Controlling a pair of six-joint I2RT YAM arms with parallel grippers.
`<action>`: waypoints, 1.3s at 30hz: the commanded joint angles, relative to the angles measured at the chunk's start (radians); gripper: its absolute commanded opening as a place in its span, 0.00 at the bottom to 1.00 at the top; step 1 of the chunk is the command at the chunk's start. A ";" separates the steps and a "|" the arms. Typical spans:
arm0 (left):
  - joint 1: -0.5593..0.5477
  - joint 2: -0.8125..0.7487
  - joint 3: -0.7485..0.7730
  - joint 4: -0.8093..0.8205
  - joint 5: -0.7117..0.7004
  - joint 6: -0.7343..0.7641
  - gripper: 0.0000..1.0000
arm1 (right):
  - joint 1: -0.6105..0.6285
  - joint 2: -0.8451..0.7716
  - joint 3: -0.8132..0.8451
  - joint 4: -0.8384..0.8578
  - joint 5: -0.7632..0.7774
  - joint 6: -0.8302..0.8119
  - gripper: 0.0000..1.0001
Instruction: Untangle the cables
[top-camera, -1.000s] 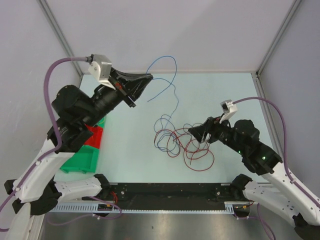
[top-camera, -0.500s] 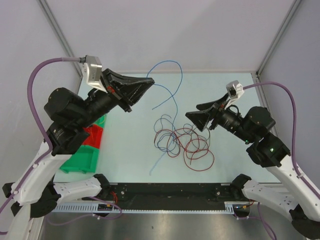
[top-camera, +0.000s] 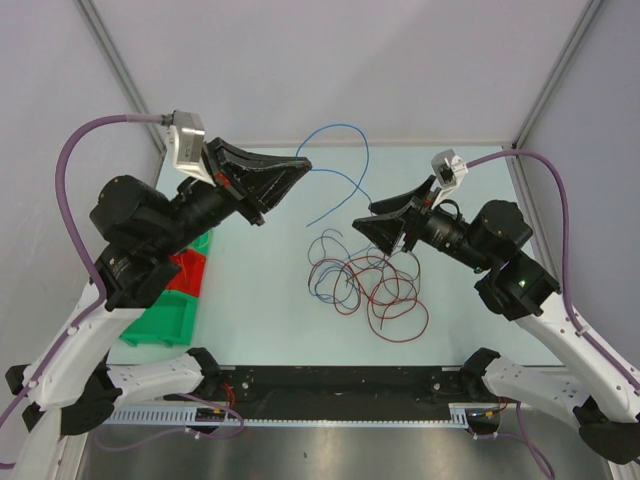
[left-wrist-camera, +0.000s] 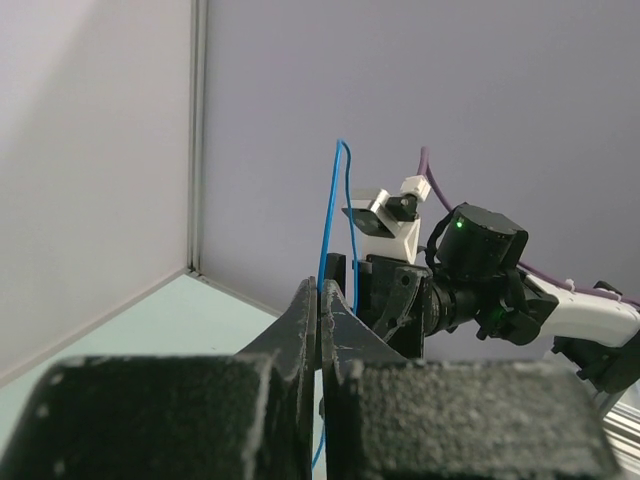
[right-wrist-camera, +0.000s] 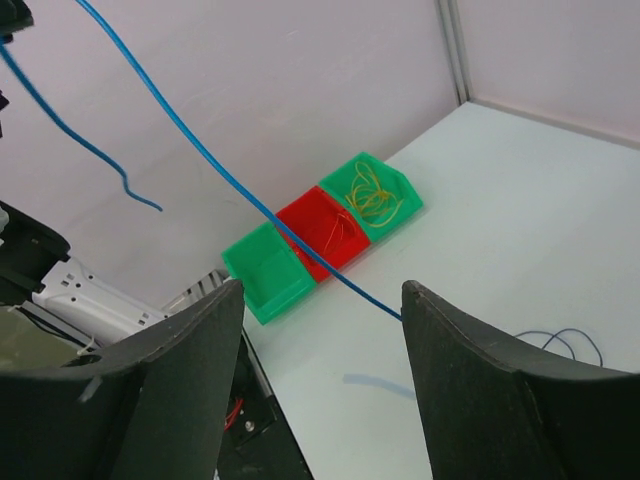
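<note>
Nearest the arm bases, the tangle of cables (top-camera: 365, 285) lies on the pale desk (top-camera: 260, 290): maroon, red and purple-blue loops overlapping one another a little right of centre. To the left, partly hidden under the left arm, stands a row of sorting bins (right-wrist-camera: 320, 238), green, red and green; the wrist view shows thin red wire in the red one and orange-yellow wire in the far green one, while the near green one looks empty. Above the tangle, the right end effector (top-camera: 385, 228) hangs with its jaws standing wide and nothing between them, the blue cable (top-camera: 345, 165) crossing the gap in its own camera without touching either finger. Farther back and higher, the left end effector (top-camera: 298, 165) is pinched tight partway along that blue cable, which arcs up and over toward the back wall and trails down with a free end in the air, apparently clear of the heap. The step in hand looks like separating the blue strand from the pile. The next move probably calls for the left arm to carry it across to a bin, or for the right end effector to close on the strand and steady it, without dragging the loops below.
</note>
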 joint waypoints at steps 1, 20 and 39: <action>0.006 0.001 -0.011 0.044 0.022 -0.014 0.00 | -0.001 -0.002 0.058 0.101 0.002 -0.012 0.65; 0.006 0.007 -0.050 0.067 0.024 -0.027 0.00 | 0.003 0.056 0.076 0.158 -0.014 0.018 0.01; 0.006 -0.253 -0.471 -0.180 -0.131 -0.044 1.00 | -0.120 0.228 0.320 0.030 0.039 0.031 0.00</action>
